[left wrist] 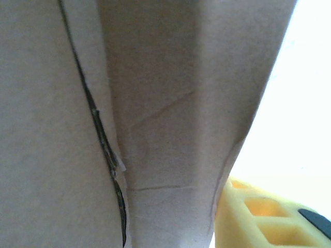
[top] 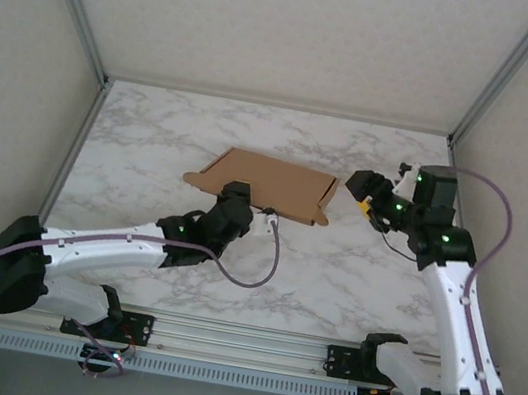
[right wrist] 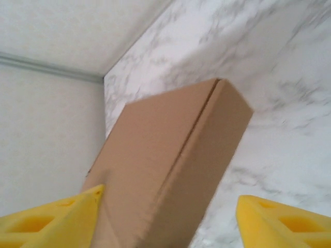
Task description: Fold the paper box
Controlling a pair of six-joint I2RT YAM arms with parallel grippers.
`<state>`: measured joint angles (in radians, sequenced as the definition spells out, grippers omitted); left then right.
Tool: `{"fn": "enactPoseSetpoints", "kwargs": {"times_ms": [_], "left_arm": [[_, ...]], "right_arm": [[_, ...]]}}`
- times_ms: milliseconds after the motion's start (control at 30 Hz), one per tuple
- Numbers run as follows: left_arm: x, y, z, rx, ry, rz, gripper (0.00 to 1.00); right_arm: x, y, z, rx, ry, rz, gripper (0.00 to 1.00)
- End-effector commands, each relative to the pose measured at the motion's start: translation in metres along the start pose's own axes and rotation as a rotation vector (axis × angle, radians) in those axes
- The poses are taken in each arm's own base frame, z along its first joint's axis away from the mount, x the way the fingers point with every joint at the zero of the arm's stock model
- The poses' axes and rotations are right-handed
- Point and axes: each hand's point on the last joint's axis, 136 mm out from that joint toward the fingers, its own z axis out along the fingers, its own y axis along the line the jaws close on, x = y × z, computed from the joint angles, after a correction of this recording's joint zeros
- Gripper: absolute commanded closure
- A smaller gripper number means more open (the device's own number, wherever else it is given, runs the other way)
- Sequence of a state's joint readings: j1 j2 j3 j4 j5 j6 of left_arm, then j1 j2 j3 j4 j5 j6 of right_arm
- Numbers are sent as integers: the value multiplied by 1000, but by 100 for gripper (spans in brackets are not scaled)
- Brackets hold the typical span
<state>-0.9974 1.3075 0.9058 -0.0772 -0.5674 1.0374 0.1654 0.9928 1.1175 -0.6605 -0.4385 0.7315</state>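
**Overhead view.** The paper box [top: 269, 180] is held up above the middle of the marble table [top: 152, 138]. Its long sides run left to right, and a small tab [top: 192, 177] projects at its left end. The left gripper [top: 237, 194] sits at the box's near long edge, partly over the cardboard and a little left of centre. From above it cannot be told whether its jaws clamp that edge. The right gripper [top: 360, 186] stands just beside the box's right end, apart from it and pointing toward it. A purple cable [top: 269, 259] loops over the table near the left arm's wrist.

**Left wrist view.** Brown cardboard lies close against the lens. A dark slit [left wrist: 103, 144] between two panels runs from top to bottom on the left, and faint creases cross the middle panel. One yellow finger [left wrist: 253, 219] shows at the lower right, just beside the cardboard's edge — how wide the jaws stand cannot be told.

**Right wrist view.** Two yellow fingertips [right wrist: 62, 217] stand wide apart at the lower corners, and neither touches anything — the jaws are spread. The box is held ahead of them above the table. Its flat top panel faces up, a narrow side wall faces right, and a seam [right wrist: 199, 126] runs between the two. A pale wall [right wrist: 46, 129] rises at the left.
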Motion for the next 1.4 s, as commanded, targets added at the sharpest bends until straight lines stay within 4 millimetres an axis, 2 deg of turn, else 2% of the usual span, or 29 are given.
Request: {"fn": "enactPoseSetpoints", "kwargs": {"times_ms": [0, 167, 233, 367, 567, 700, 900, 1200, 1267, 1367], "left_arm": [[8, -21, -17, 218, 84, -70, 56], [-5, -37, -30, 392, 129, -101, 59], [-8, -47, -35, 454, 140, -97, 60], [-13, -61, -43, 542, 144, -97, 60], [-10, -86, -40, 623, 180, -44, 61], [-14, -97, -32, 655, 196, -7, 61], [-26, -106, -19, 685, 198, 11, 62], [-29, -109, -15, 694, 203, 19, 62], [-29, -109, -15, 694, 203, 21, 62], [-29, -108, -14, 693, 201, 19, 63]], "right_arm": [[-8, -23, -26, 197, -86, -227, 35], [-8, 6, -53, 174, -181, -542, 46], [-2, 21, -67, 118, -226, -695, 49], [14, 27, -78, 94, -201, -872, 51], [45, 18, -69, 49, -62, -898, 57], [65, 11, -63, 6, 26, -862, 56], [86, -15, -48, 31, 119, -802, 54], [91, -49, -29, 148, 149, -867, 53], [91, -53, -21, 160, 156, -922, 57], [89, -58, -11, 185, 151, -983, 57]]}}
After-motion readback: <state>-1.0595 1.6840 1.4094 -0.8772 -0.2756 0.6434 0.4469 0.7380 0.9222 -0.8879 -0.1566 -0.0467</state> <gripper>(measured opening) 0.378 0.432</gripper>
